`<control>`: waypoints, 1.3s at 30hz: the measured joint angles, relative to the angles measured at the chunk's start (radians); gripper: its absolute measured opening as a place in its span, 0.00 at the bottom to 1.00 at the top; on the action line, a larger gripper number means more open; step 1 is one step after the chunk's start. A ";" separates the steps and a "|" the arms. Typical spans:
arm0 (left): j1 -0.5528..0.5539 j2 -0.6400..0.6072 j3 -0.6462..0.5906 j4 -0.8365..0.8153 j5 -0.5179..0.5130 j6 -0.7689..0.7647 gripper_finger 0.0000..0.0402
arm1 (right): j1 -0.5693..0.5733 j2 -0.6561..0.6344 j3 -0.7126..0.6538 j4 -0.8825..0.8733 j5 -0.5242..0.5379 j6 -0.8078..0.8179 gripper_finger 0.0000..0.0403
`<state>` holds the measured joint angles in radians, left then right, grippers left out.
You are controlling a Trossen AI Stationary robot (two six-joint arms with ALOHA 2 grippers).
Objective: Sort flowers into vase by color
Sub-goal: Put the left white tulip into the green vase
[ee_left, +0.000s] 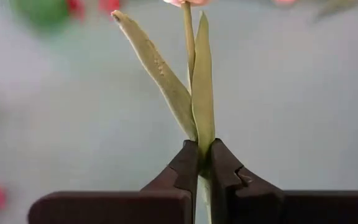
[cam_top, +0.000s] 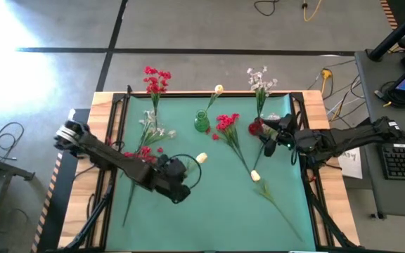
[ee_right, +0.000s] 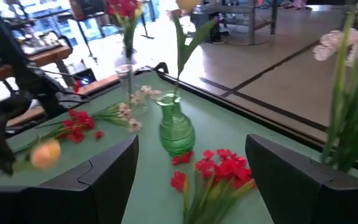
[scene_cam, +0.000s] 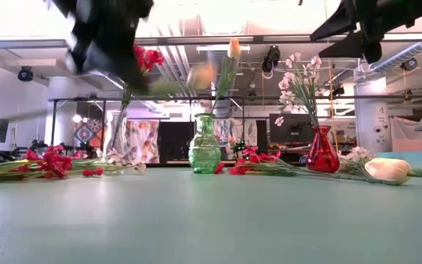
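Note:
My left gripper hangs over the table's middle, shut on a cream-yellow bud flower; its bud shows blurred in the low view. My right gripper hovers open near the red vase, nothing between its fingers. The red vase holds white-pink sprays. A green vase holds one cream bud, and a clear vase holds red blooms. Loose red blooms, more red blooms, white sprays and a cream bud lie flat on the mat. My left gripper pinches the flower's green stem and the base of its two leaves between its two fingers. The fingers slant downward and the stem runs on ahead of them, roughly along them. The flower is lifted clear of the table, bud end away from the gripper.
The three vases stand in a row along the green mat's far half. The mat's near half holds only long stems of the lying flowers. A desk with a keyboard stands to the right of the table.

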<state>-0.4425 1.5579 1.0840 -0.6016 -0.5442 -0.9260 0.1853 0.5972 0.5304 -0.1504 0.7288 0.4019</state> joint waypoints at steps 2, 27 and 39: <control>0.007 -0.062 0.000 0.074 -0.035 0.117 0.00 | 0.018 0.000 0.000 0.015 0.000 0.000 0.71; 0.623 -0.317 -0.248 1.315 0.362 1.127 0.00 | 0.066 0.102 -0.001 0.109 0.005 -0.001 0.71; 0.808 -0.160 -0.247 1.541 0.557 1.044 0.00 | 0.066 0.131 -0.001 0.132 0.006 -0.001 0.72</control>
<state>0.3657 1.3981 0.8368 0.9395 0.0132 0.1181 0.2508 0.7280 0.5290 -0.0189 0.7351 0.4011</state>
